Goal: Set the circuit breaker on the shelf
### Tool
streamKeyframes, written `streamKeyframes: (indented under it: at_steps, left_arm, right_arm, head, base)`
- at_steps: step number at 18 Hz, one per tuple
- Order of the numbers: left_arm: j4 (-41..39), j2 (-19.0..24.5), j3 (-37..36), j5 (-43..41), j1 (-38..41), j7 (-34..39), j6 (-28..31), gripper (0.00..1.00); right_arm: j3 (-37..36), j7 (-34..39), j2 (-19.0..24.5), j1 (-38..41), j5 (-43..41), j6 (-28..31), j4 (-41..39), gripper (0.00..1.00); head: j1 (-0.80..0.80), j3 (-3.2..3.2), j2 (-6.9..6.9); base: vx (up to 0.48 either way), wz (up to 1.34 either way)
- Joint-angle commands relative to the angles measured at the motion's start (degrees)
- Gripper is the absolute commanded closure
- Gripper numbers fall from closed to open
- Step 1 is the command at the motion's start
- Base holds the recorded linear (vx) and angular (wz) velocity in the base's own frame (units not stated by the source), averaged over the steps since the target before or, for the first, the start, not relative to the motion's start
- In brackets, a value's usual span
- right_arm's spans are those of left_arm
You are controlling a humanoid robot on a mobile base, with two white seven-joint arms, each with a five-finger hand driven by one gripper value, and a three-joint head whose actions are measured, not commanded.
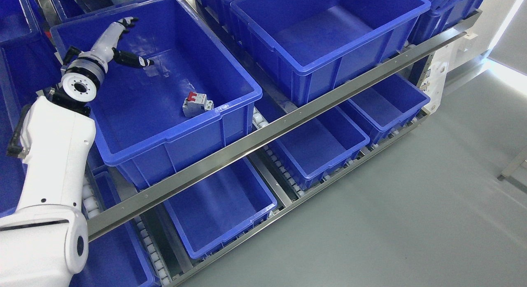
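**A warehouse or factory storeroom**

Rows of identical blue plastic bins (164, 93) sit on a two-level metal flow rack (263, 134), whose sloped lanes run on white rollers (284, 176). More bins fill the lower level (218, 204). The floor (391, 217) is smooth grey, of an industrial kind. A pale post at the rack's far end carries a label, too small to read.

Single head view, high and tilted, looking down at blue bins (164, 134) on shelf rack (263, 132), fairly near
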Motion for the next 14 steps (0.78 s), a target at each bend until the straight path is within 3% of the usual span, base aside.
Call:
streamKeyframes:
  at_steps: [1, 4, 9, 14]
  left_arm:
    - [-16.9, -10.0, 26.8, 7.9, 5.1, 3.6, 0.0, 0.01]
    - [-30.6, -14.4, 26.2, 10.6, 10.8, 3.7, 4.8, 0.01]
    - [-49.4, -14.4, 21.5, 10.6, 20.2, 3.6, 9.2, 0.01]
    - [-57.3, -14.4, 20.4, 10.6, 29.6, 3.7, 9.2, 0.01]
  right_arm:
    - [0.0, 0.0, -1.0, 1.0, 0.0, 2.5, 0.0, 0.0]
    - [0.0, 0.0, -1.0, 0.9, 0.1, 2.5, 0.0, 0.0]
    - [0.0, 0.0, -1.0, 1.0, 0.1, 2.5, 0.0, 0.0]
    - [0.0, 0.0, -1.0, 1.0, 0.1, 2.5, 0.0, 0.0]
  head:
    - [0.0, 0.0, 0.0]
    - [0.0, 0.0, 0.0]
    - [0.0, 0.0, 0.0]
    - [0.0, 0.0, 0.0]
  base:
    - [0.0, 0.0]
    - [0.0, 0.0]
    - [0.0, 0.0]
    - [-0.032, -0.01]
